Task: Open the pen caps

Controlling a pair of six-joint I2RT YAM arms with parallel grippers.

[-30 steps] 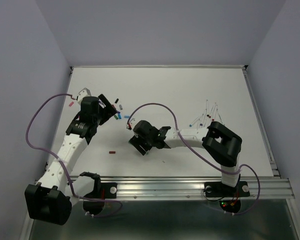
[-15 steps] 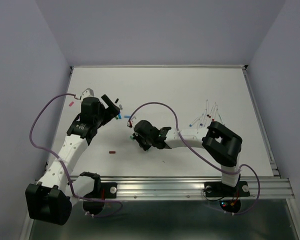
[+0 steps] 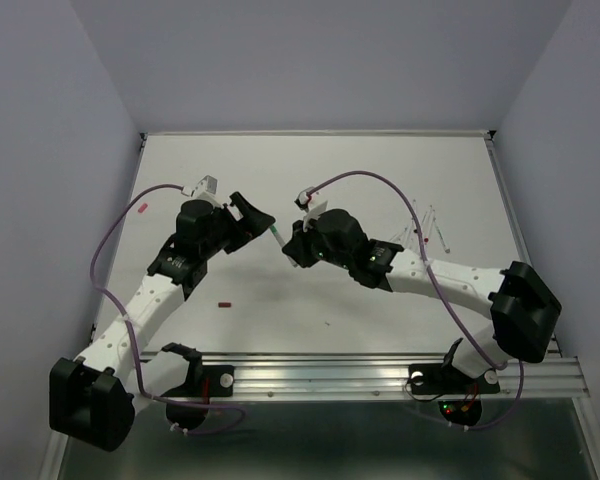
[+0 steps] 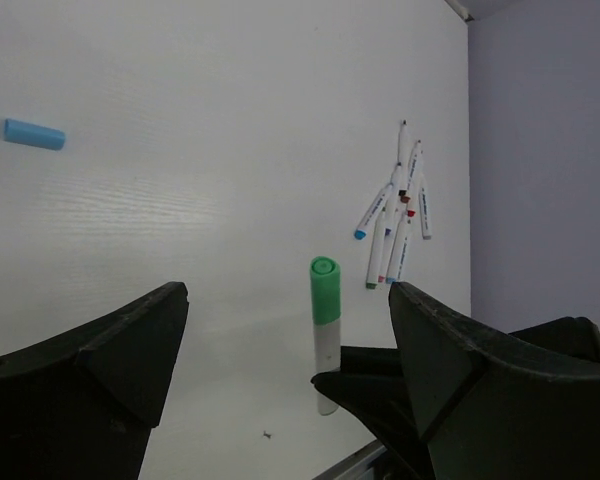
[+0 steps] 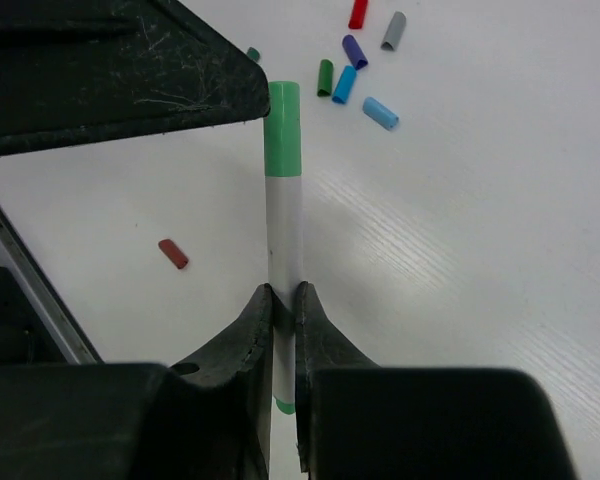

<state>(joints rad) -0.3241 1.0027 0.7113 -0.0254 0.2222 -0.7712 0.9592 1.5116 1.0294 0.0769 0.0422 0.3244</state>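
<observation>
My right gripper [image 5: 283,295] is shut on the white barrel of a pen [image 5: 283,225] and holds it above the table. The pen's green cap [image 5: 283,130] points at my left gripper [image 4: 288,292]. That gripper is open, its wide-spread fingers [image 4: 120,345] flanking the green cap [image 4: 325,290] without touching it. From above, the pen [image 3: 278,235] bridges the gap between the left gripper [image 3: 257,218] and the right gripper [image 3: 294,246]. Loose pen caps lie on the table: light blue [image 5: 380,112], blue [image 5: 344,84], dark green [image 5: 325,77], purple [image 5: 354,50].
Several uncapped white pens [image 4: 395,215] lie in a pile at the right [image 3: 425,228]. A dark red cap [image 3: 223,303] lies near the front left, a pink one [image 3: 142,208] at the far left. A grey cap [image 5: 393,28] and a red cap [image 5: 358,12] lie among the loose caps.
The right gripper shut on the green-capped pen, rose and swung back toward the left gripper. The left gripper moved right to meet the cap end.
</observation>
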